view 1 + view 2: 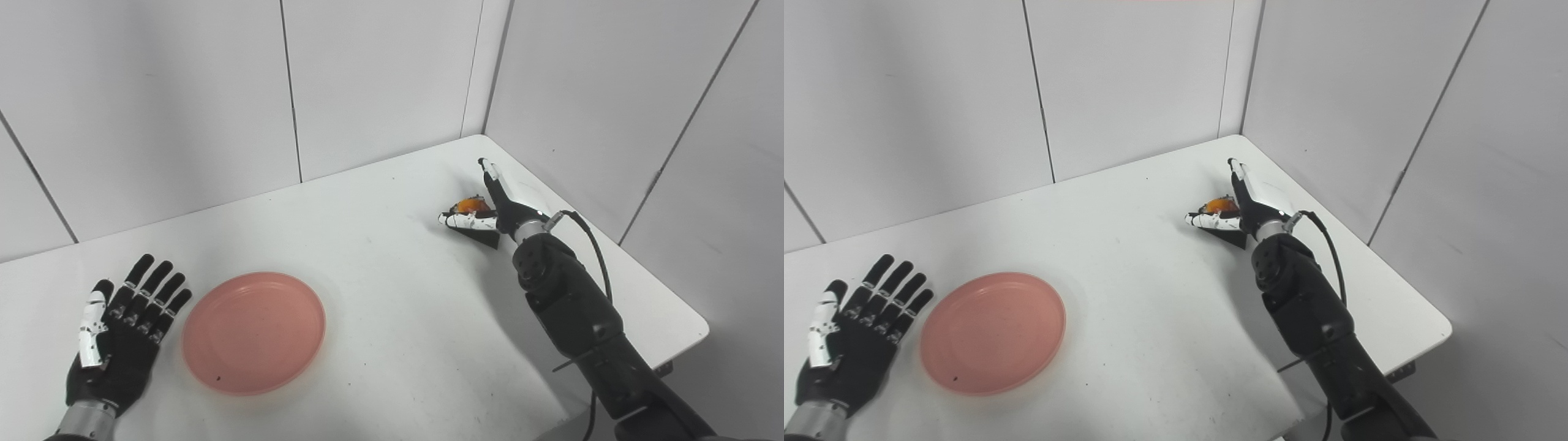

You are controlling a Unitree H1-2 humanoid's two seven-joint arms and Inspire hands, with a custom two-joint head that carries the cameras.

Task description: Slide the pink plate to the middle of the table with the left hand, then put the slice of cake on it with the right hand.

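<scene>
Toward the far right corner of the white surface (392, 257) sits the slice of cake (471, 208), dark with an orange topping, and the right robot hand (490, 208) is at it: thumb along its near side, one finger raised straight above (whether the grip has closed I cannot tell). The pink plate (253, 332) lies left of middle, just beside the left robot hand (116, 334), which rests flat, fingers spread, holding nothing. Judging from this, the cake pickup is the step in hand; next comes a firm pinch, a lift and a carry leftward to the plate.
</scene>
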